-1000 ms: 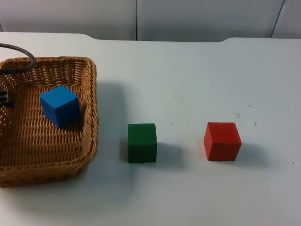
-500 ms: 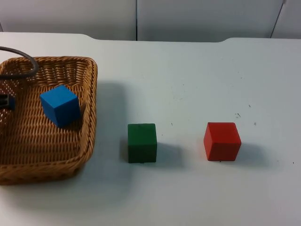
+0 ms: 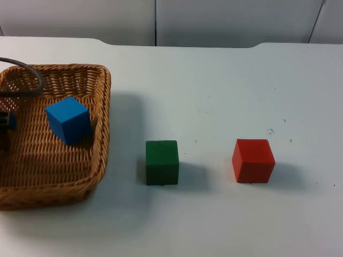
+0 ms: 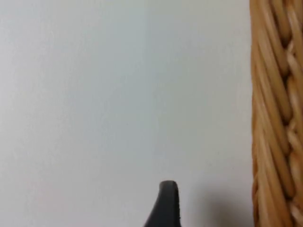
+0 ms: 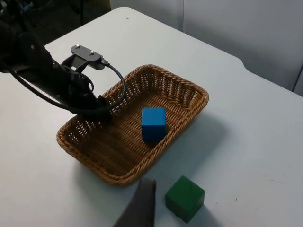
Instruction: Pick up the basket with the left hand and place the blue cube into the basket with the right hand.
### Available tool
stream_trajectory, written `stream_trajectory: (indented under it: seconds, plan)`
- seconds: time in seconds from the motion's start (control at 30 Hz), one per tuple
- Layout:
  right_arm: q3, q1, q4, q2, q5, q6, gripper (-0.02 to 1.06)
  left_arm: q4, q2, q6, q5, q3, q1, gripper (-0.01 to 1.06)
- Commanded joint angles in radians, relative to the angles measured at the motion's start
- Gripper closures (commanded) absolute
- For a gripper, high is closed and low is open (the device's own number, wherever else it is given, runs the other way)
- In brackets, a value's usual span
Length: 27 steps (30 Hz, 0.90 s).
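Basket (image 3: 102,134) at left, blue cube (image 3: 68,120) inside

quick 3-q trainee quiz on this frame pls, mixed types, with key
1. True or false: the blue cube lies inside the woven wicker basket.
2. Which cube on the white table top stands nearest the basket? A: the red cube. B: the green cube.
3. Fill in: the ___ pincer is at the basket's rim.

Key
1. True.
2. B.
3. Left: the left pincer is at the rim on the side away from the green cube.
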Motion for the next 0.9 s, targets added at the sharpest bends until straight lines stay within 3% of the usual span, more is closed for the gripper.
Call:
stream_trajectory:
  seconds: [0.0, 0.4, 0.67, 0.77, 0.87]
  plan:
    - [0.004, 0.002, 0.003, -0.007, 0.001, 0.004, 0.18, -0.002, -0.035, 0.001, 0.004, 0.003, 0.000, 0.33]
    - [0.004, 0.002, -0.001, -0.007, -0.013, -0.003, 0.18, -0.008, -0.370, -0.045, 0.108, 0.003, 0.000, 0.33]
    - [0.004, 0.002, -0.011, -0.007, -0.044, -0.024, 0.18, -0.008, -0.781, -0.052, 0.157, 0.003, 0.000, 0.33]
    - [0.004, 0.002, -0.018, -0.007, -0.049, -0.032, 0.18, -0.003, -0.896, -0.052, 0.191, 0.003, 0.000, 0.33]
    - [0.004, 0.002, -0.026, -0.007, -0.059, -0.051, 0.18, 0.007, -1.074, -0.052, 0.294, 0.003, 0.000, 0.33]
